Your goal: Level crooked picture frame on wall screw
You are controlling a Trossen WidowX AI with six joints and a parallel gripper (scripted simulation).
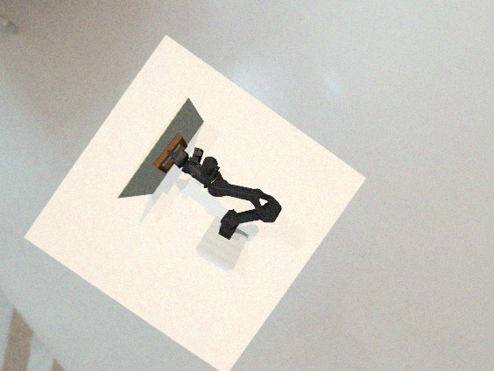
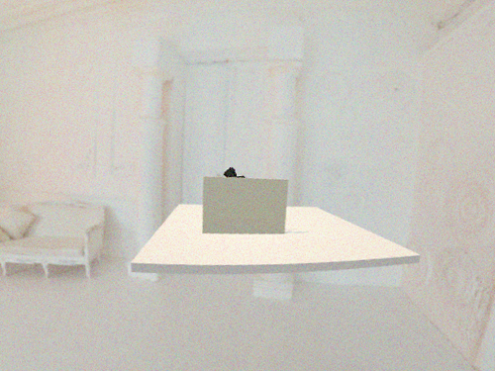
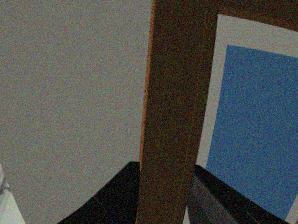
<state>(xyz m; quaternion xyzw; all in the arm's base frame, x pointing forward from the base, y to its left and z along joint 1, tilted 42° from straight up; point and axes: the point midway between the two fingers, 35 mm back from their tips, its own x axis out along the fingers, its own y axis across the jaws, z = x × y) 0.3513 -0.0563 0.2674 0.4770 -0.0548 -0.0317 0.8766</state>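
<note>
The brown wooden picture frame (image 1: 177, 139) (image 3: 175, 75) is against the grey upright panel (image 1: 188, 115) (image 2: 245, 206) (image 3: 75, 75). A pale mat and a blue picture (image 3: 255, 115) show inside it. My gripper (image 1: 171, 156) (image 3: 167, 167) is shut on the frame's left side bar, as the wrist view shows it, one finger on each side of the bar. In that view the bar leans a little and the top bar slopes down to the right. The screw and the notched strip are hidden, and I cannot tell how level the frame is.
The panel stands upright on the pale square table (image 1: 263, 153) (image 2: 331, 245). My black arm (image 1: 238, 191) reaches over the table to the panel's front. In the exterior view the panel hides the frame and most of the arm. A sofa (image 2: 47, 242) stands away at the left.
</note>
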